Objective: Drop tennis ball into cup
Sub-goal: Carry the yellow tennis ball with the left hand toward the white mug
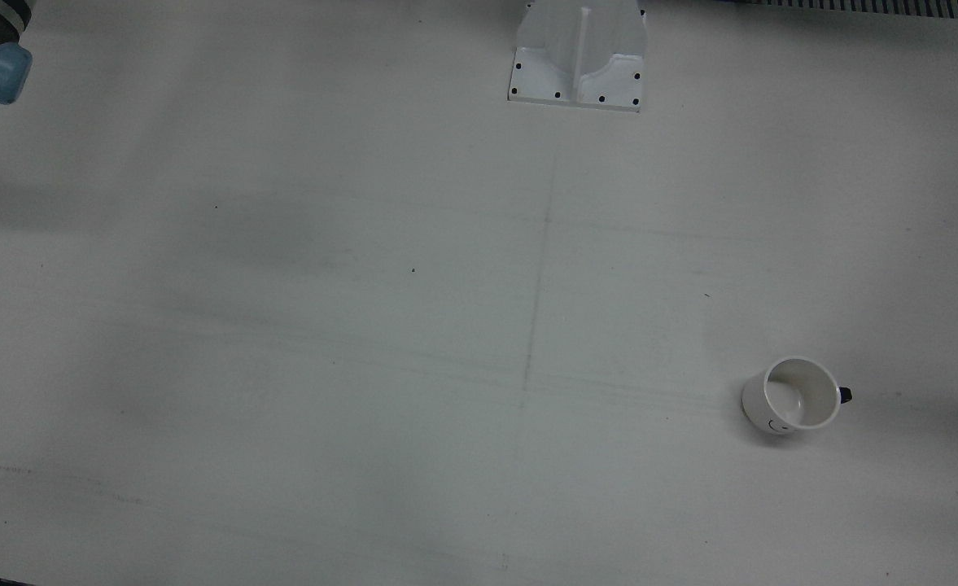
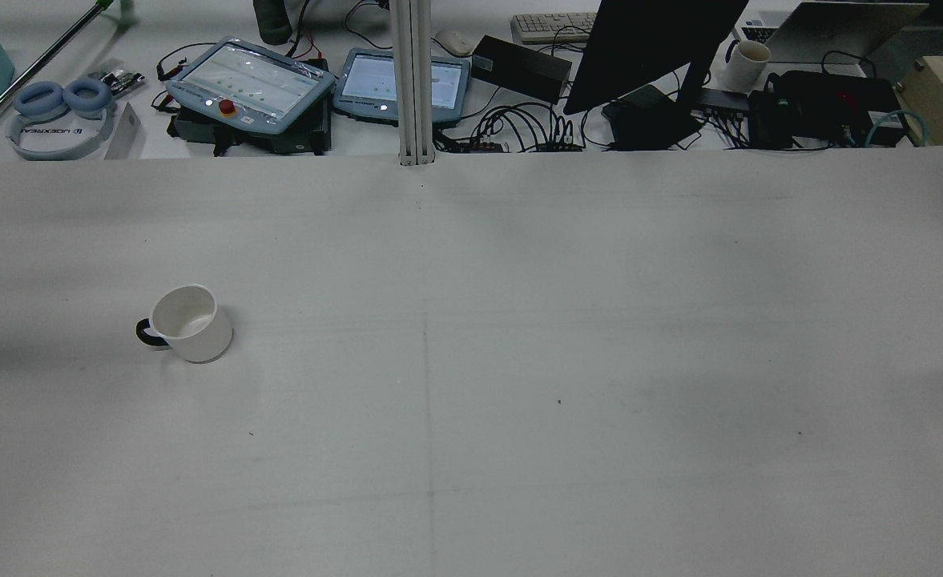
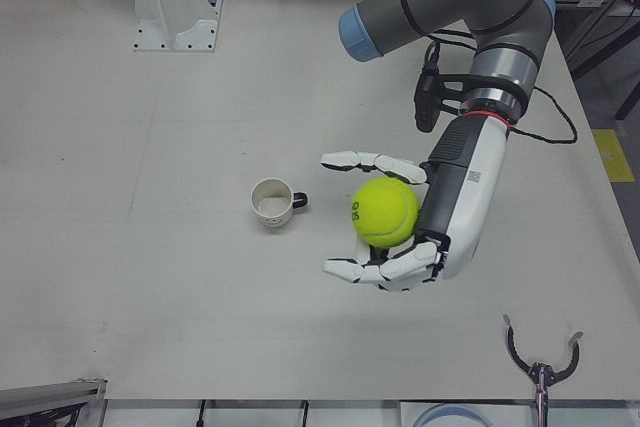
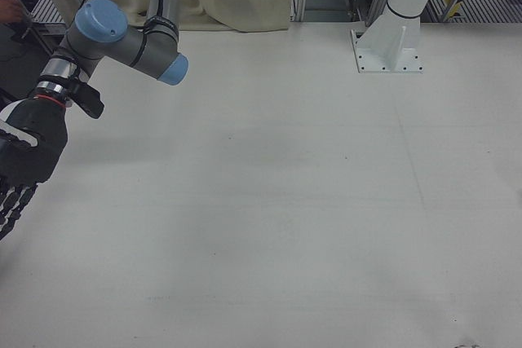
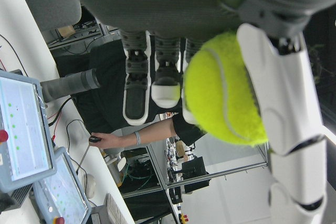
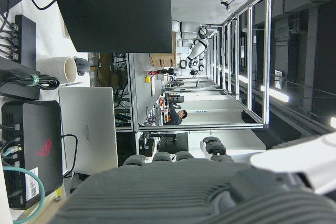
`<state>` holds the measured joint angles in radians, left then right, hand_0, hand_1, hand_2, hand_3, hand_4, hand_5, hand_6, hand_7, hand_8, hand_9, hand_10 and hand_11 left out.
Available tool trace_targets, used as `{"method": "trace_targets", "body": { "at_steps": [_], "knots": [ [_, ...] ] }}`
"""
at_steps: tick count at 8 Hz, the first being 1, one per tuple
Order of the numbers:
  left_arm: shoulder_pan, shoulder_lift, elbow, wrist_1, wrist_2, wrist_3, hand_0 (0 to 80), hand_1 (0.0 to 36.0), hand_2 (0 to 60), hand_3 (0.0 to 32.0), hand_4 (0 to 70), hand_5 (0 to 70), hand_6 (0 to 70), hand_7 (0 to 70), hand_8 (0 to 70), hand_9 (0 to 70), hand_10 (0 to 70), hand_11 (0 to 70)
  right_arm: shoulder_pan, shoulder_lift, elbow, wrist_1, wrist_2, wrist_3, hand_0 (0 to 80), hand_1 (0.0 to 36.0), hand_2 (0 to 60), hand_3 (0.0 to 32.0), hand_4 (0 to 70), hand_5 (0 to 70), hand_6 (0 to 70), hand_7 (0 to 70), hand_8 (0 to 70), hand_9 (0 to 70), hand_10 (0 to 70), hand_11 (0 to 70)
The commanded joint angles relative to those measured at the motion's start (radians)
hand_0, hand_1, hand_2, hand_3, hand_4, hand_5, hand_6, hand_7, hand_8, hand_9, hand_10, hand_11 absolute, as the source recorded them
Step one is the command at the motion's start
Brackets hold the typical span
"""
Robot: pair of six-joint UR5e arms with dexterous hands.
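A white cup [image 3: 272, 203] with a dark handle stands upright on the white table; it also shows in the front view [image 1: 792, 396] and in the rear view [image 2: 191, 323], and its inside looks empty. My left hand [image 3: 425, 217] is shut on a yellow-green tennis ball [image 3: 385, 212], held in the air to the right of the cup in the left-front view and apart from it. The left hand view shows the ball [image 5: 223, 90] between the fingers [image 5: 286, 103]. My right hand [image 4: 20, 160] hangs at the left edge of the right-front view, fingers apart, holding nothing.
A white arm pedestal [image 1: 580, 57] stands at the table's back edge. Beyond the far edge in the rear view are teach pendants [image 2: 251, 84], a monitor [image 2: 647, 48] and cables. A small pincer-like tool [image 3: 540, 362] lies near the front right corner in the left-front view.
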<state>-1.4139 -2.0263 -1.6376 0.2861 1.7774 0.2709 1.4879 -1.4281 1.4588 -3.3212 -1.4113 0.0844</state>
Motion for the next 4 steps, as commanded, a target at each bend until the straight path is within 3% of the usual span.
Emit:
{"method": "trace_targets", "body": {
  "at_steps": [1,2,4],
  "knots": [
    [0.143,0.108,-0.156,-0.03,0.008,0.005,51.0,11.1,16.3,0.0,48.0,19.4,70.0,70.0,57.3,70.0,32.5,46.6,0.0,0.0,0.0,0.0,0.0,0.0,0.0,0.0,0.0,0.0,0.0,0.0,0.0,0.0,0.0,0.0,0.0,0.0],
    [0.209,0.148,-0.188,-0.039,0.008,0.007,50.6,10.1,17.5,0.0,48.8,20.8,70.0,70.0,57.8,70.0,32.9,47.0,0.0,0.0,0.0,0.0,0.0,0.0,0.0,0.0,0.0,0.0,0.0,0.0,0.0,0.0,0.0,0.0,0.0,0.0],
    [0.305,0.165,-0.191,-0.085,0.008,0.008,45.8,6.6,26.4,0.0,48.6,17.7,70.0,70.0,57.8,70.0,32.6,46.1,0.0,0.0,0.0,0.0,0.0,0.0,0.0,0.0,0.0,0.0,0.0,0.0,0.0,0.0,0.0,0.0,0.0,0.0]
  ]
}}
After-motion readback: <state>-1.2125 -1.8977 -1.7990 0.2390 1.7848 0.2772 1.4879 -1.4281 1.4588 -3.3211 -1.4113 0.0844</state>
